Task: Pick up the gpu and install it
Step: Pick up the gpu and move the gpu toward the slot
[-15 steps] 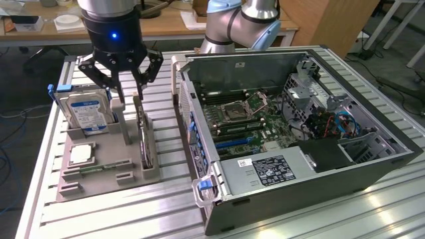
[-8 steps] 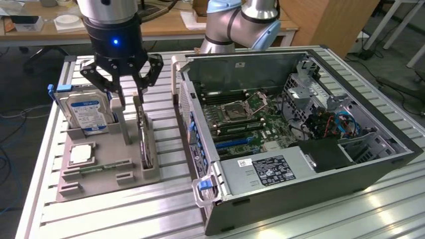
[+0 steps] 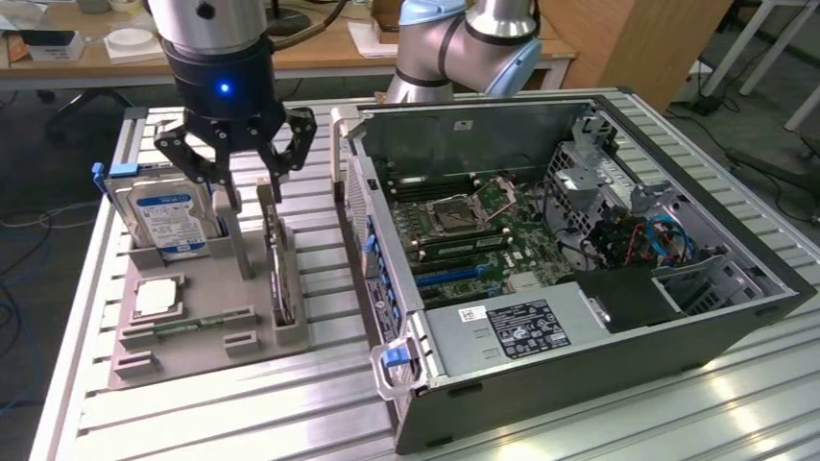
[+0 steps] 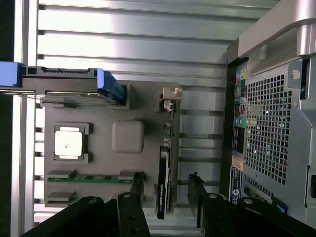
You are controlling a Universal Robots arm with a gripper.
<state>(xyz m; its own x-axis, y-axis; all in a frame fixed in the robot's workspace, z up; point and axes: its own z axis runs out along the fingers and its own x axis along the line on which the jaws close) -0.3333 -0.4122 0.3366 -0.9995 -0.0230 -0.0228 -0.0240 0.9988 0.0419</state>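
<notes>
The gpu (image 3: 279,269) stands on its edge in a slot of the grey holder tray (image 3: 192,351), to the exterior view's left of the open computer case (image 3: 577,240). My gripper (image 3: 249,197) hangs just above the card's far end and is open. In the wrist view the gpu (image 4: 162,182) shows as a thin dark edge with white lettering. It lies between my two black fingers (image 4: 136,187), with a gap on each side, and my gripper (image 4: 165,183) holds nothing.
The holder tray (image 4: 128,101) also carries a silver hard drive (image 3: 167,216) with a blue-white label, a processor chip (image 3: 156,298) and a memory stick (image 3: 192,324). The case wall (image 4: 266,123) rises close beside the tray. Slatted aluminium table (image 3: 230,413) lies all around.
</notes>
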